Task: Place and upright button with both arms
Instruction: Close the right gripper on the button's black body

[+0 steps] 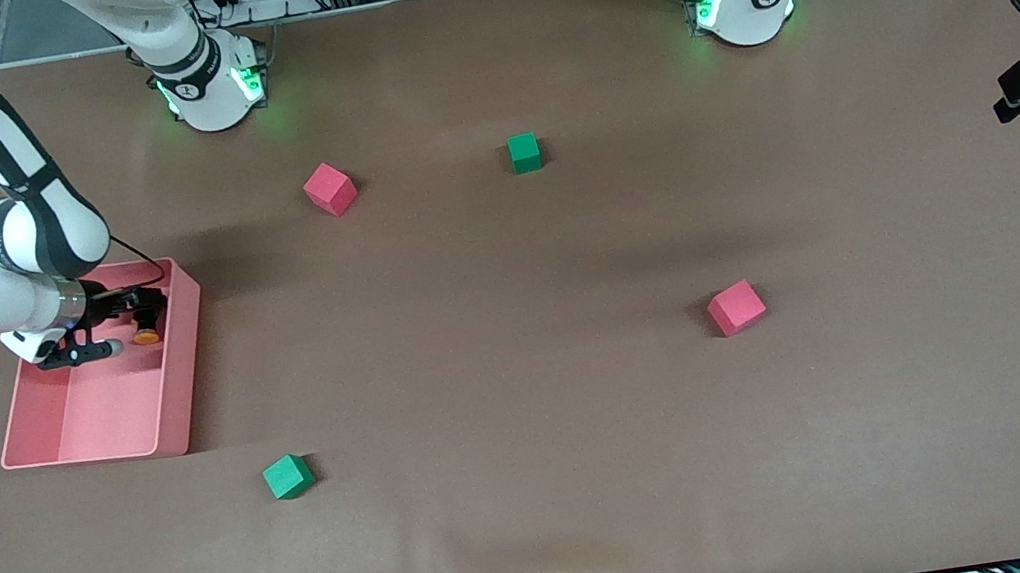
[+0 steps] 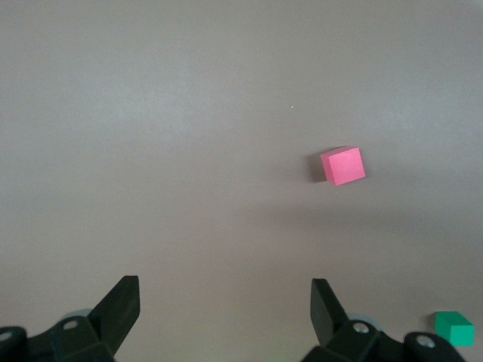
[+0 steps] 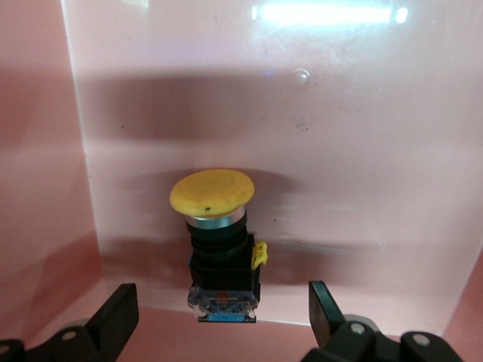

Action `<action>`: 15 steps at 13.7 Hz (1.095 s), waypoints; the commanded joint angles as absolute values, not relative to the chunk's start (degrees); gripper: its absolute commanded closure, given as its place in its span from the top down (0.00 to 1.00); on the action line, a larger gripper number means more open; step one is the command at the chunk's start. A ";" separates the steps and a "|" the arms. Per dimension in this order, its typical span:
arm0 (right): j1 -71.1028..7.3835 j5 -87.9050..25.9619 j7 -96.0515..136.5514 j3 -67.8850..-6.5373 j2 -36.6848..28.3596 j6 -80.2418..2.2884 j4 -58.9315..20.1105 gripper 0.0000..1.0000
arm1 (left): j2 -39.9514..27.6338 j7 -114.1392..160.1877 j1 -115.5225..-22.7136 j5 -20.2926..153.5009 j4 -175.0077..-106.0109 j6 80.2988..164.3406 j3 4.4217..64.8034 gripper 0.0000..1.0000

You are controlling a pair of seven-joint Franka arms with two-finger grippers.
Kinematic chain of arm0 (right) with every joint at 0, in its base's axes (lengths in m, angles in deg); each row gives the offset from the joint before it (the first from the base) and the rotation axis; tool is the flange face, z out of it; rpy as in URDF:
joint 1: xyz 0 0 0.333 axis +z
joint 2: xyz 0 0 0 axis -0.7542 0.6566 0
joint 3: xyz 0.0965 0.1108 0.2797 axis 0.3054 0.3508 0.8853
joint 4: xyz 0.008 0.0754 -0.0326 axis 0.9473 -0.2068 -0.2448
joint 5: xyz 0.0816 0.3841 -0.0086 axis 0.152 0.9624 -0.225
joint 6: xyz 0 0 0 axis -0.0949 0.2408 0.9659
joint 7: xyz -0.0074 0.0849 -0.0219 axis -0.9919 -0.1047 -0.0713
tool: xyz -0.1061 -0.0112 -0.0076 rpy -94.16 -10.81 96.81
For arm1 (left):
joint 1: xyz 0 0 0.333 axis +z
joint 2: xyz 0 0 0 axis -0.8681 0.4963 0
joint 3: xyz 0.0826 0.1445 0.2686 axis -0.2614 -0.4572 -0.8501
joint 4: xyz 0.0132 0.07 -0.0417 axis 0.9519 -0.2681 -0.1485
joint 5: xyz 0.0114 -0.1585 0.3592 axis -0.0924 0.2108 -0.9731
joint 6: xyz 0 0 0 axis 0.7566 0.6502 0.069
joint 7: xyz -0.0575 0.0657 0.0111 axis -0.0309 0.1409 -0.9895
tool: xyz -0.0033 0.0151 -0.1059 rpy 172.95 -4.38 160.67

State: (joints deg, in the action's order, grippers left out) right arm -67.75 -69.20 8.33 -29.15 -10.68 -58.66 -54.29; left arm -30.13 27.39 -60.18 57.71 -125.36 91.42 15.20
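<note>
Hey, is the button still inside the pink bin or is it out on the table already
Inside. The button sits in the pink bin, near its wall; the open right gripper is over it, not gripping.

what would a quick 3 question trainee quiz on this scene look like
1. True or false: the right gripper is down inside the pink bin, open, with the button between its fingers but not clamped.
2. How many foam cubes are on the table? A) two B) four C) six
3. Fill in: the left gripper is open, holds nothing, and in its wrist view looks down on a ___ cube.

Key
1. True
2. B: two red, two green
3. red
</note>
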 commanded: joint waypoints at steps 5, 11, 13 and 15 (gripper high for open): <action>-67.85 -69.66 9.29 -29.13 -11.02 -58.53 -54.86 1.00 | -30.02 28.77 -59.80 58.75 -124.73 90.76 15.14 1.00; -67.85 -69.22 10.07 -29.13 -11.63 -58.18 -53.55 1.00 | -29.76 28.77 -59.89 58.75 -124.73 90.94 15.15 1.00; -68.12 -69.14 10.08 -29.21 -11.63 -58.36 -52.76 1.00 | -29.67 28.77 -59.72 58.75 -124.73 91.03 15.14 1.00; -68.12 -69.14 10.08 -29.21 -11.63 -58.79 -52.84 1.00 | -29.67 28.77 -59.72 58.75 -124.73 91.03 15.14 1.00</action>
